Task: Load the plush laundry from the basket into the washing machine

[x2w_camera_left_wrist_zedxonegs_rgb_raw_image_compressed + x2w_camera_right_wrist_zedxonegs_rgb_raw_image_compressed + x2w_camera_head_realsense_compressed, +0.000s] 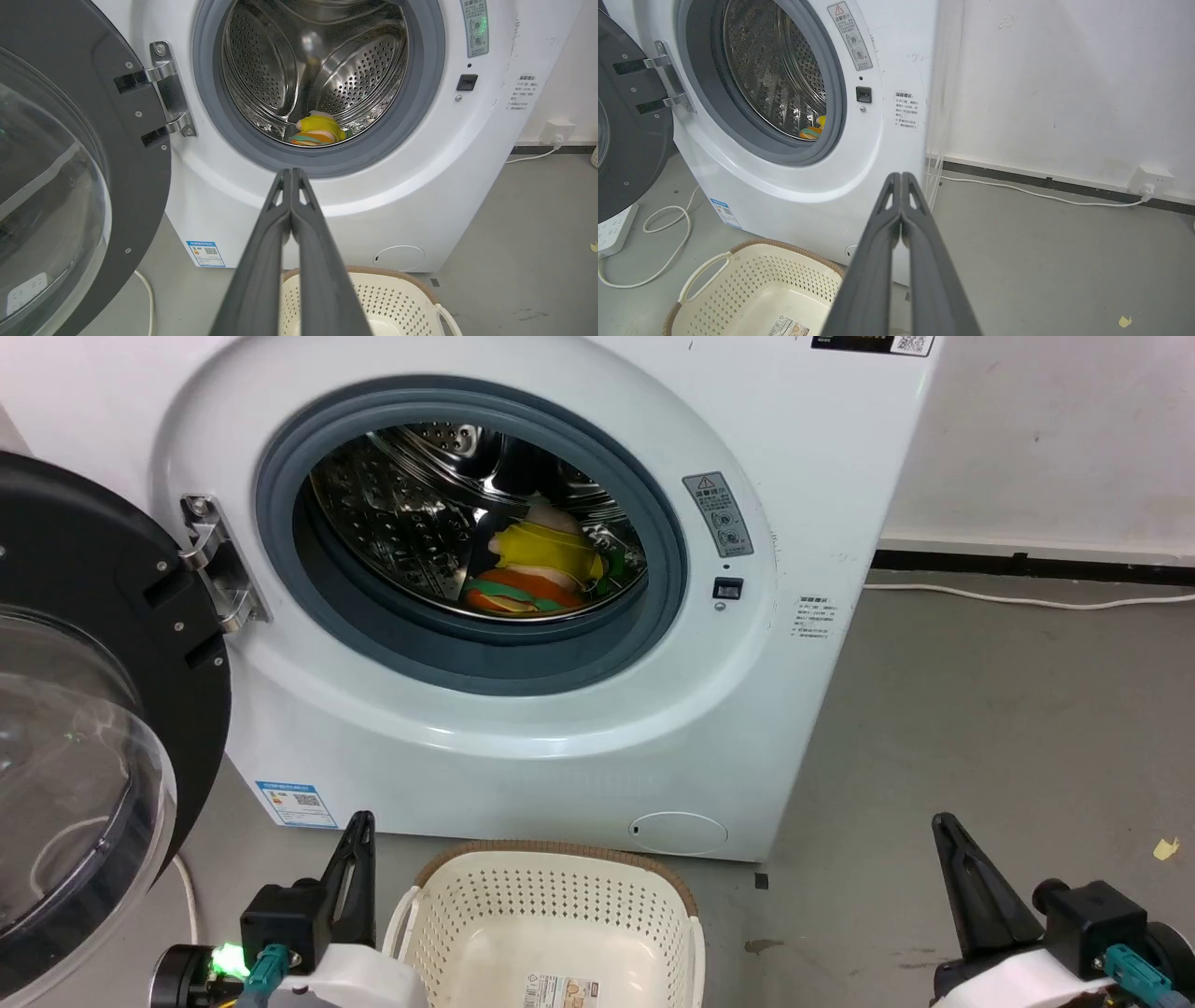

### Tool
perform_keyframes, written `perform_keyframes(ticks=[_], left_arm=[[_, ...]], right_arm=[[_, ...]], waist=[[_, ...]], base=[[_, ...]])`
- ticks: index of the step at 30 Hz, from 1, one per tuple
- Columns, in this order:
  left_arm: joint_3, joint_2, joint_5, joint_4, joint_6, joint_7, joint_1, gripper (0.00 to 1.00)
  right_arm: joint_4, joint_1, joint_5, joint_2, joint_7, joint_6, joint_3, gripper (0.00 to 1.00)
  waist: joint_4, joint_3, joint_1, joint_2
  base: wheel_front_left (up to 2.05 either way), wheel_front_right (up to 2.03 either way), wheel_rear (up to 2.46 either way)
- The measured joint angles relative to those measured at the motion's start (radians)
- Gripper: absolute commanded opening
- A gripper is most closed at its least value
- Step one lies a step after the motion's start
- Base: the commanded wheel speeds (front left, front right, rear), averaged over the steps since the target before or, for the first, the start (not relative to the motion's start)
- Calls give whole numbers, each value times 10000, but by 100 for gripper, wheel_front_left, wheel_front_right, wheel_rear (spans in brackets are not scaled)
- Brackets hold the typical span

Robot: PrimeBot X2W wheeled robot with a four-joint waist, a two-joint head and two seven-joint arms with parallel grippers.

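The white washing machine [523,728] stands before me with its black-rimmed bubble door [84,728] swung open to the left. Both plush toys lie in the steel drum: the yellow-and-pink plush [546,551] on top of the orange burger plush [513,595]. They also show in the left wrist view [318,130]. The cream basket [551,905] sits on the floor below the washer with just its paper label [560,989] on the bottom. My left gripper [362,821] is shut at the basket's left, holding nothing. To the basket's right, my right gripper [943,826] is shut and holding nothing too.
A white cable [1027,600] runs along the grey floor by the wall to a socket [1150,181]. A power strip [614,224] and looped cord [668,233] lie under the open door. A scrap of yellow paper [1164,847] lies on the floor at the right.
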Motion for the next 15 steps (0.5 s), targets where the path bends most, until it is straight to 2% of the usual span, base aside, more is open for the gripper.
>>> perform_keyframes(ticks=[15], left_arm=[[190, -190, 232, -134, -159, 307, -6, 0]], right_arm=[[-4, -81, -29, 0, 314, 0, 65, 0]], waist=[[-5, -28, 0, 0]], base=[[0, 0, 0]])
